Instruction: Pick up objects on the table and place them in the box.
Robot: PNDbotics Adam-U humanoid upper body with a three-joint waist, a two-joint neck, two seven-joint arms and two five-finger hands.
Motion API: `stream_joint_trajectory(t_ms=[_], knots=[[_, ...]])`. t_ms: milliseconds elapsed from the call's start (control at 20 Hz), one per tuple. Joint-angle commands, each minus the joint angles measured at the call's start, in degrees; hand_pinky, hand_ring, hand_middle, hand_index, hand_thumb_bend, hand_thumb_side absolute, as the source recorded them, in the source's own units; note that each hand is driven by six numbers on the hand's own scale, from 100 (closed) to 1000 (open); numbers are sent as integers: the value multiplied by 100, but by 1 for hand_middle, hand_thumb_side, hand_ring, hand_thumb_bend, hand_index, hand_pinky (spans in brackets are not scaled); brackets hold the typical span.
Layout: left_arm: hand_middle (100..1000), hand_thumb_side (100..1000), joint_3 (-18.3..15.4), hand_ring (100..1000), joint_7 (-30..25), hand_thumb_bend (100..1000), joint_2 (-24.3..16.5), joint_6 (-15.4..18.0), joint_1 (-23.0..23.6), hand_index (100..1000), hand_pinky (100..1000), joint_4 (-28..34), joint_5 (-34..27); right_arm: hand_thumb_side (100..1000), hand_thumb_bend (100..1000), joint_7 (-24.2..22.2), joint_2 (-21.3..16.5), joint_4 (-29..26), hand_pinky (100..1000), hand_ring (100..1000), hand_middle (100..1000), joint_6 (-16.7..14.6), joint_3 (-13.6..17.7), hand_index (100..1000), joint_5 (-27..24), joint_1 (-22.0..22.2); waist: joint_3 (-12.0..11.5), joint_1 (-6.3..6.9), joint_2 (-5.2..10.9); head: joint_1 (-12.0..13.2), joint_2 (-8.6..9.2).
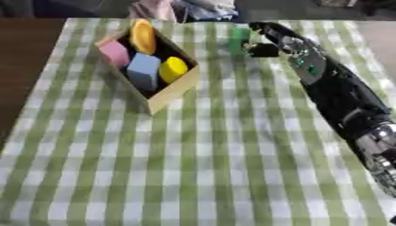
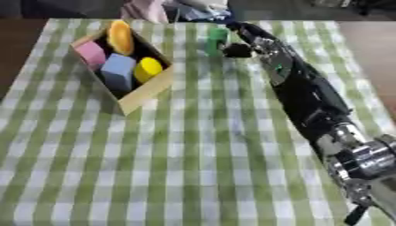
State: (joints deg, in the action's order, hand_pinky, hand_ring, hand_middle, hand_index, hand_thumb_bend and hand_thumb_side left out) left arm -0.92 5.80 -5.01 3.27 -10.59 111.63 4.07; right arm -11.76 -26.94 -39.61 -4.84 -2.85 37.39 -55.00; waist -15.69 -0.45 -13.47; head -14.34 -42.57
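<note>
An open wooden box [image 1: 172, 98] lies askew at the far left of the checked table. In it are a pink block [image 1: 115, 53], a blue block [image 1: 144, 69], a yellow piece [image 1: 173, 69] and an orange piece [image 1: 142, 36]. A green upright block [image 1: 239, 40] stands at the far middle of the table, right of the box. My right arm reaches in from the lower right, and my right hand [image 1: 265, 45] is against the green block's right side, with fingers and thumb curled onto it. The contact itself is blurred. My left hand shows in neither view.
The green-and-white checked cloth [image 1: 193, 167] covers the table. A dark brown surface [image 1: 23, 53] borders it on the left. Cloth or clothing [image 1: 193, 9] lies beyond the far edge. My right forearm [image 1: 340, 97] stretches over the table's right side.
</note>
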Motion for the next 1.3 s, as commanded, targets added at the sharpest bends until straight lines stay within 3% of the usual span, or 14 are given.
stream_joint_trajectory(t_ms=[50, 500, 1300], knots=[[722, 790, 6, 567, -28, 126, -35, 11, -20, 781, 670, 80, 39, 571, 100, 43, -82, -131, 963, 973, 947, -48, 21, 1000, -65, -152, -6, 97, 70, -31, 6], [722, 791, 12, 568, -38, 124, -26, 13, -15, 781, 671, 85, 44, 526, 100, 54, -59, -308, 964, 974, 947, -113, -45, 1000, -40, -195, -21, 107, 59, -56, -15], [722, 793, 37, 567, -70, 121, 0, 15, -2, 782, 672, 101, 45, 666, 100, 41, 109, 116, 957, 962, 946, -6, -27, 1000, 316, -185, -103, 140, 10, -120, -61]])
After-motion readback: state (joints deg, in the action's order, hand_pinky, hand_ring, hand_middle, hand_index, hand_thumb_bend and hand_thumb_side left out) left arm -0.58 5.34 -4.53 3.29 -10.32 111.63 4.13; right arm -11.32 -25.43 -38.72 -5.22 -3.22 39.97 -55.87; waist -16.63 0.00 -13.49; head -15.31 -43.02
